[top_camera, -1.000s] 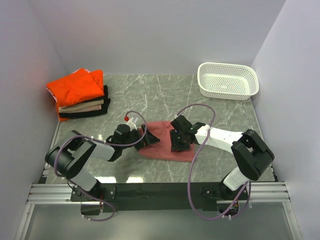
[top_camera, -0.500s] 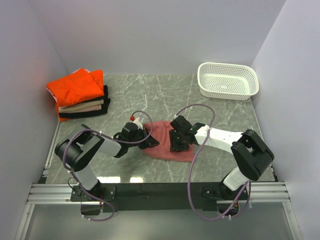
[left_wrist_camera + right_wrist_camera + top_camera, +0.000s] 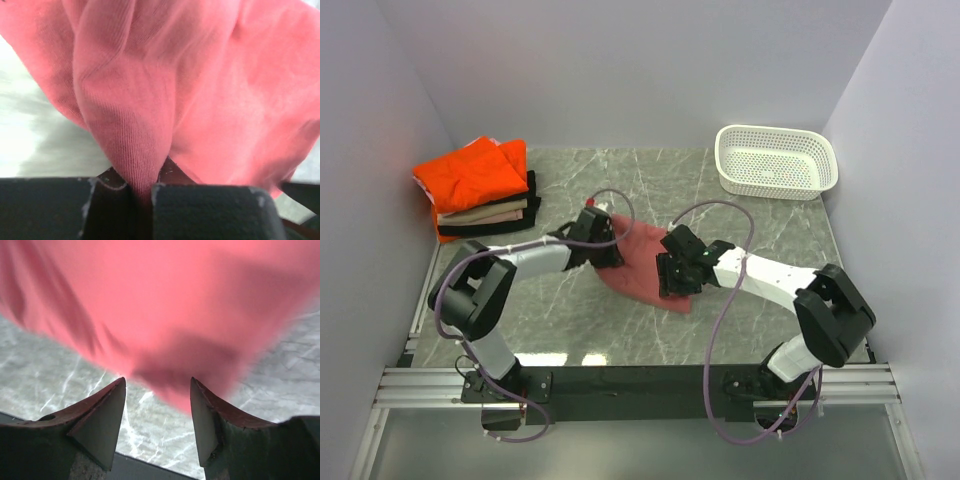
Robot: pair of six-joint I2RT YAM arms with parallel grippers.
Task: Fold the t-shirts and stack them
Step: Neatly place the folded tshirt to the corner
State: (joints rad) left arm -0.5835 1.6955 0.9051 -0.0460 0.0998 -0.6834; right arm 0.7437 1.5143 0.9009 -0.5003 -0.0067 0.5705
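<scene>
The left gripper (image 3: 143, 189) is clamping a pinch of the salmon t-shirt (image 3: 642, 270) bunched mid-table (image 3: 720, 205) while the right gripper (image 3: 157, 385) is hovering beside it with jaws apart, so the left alone is dragging the shirt across the table.

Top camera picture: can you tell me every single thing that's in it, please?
salmon t-shirt: one, dusty pink-red, crumpled mid-table between the two grippers
orange t-shirt: one, bright orange, top of the folded pile at the far left
beige t-shirt: one, beige, folded under the orange one
black t-shirt: one, black, bottom of that pile
basket: one, white with holes, far right corner
table: one, grey-green marble, under everything
left gripper: one, black, shut on a fold of the salmon t-shirt
right gripper: one, dark, open, at the shirt's right edge
</scene>
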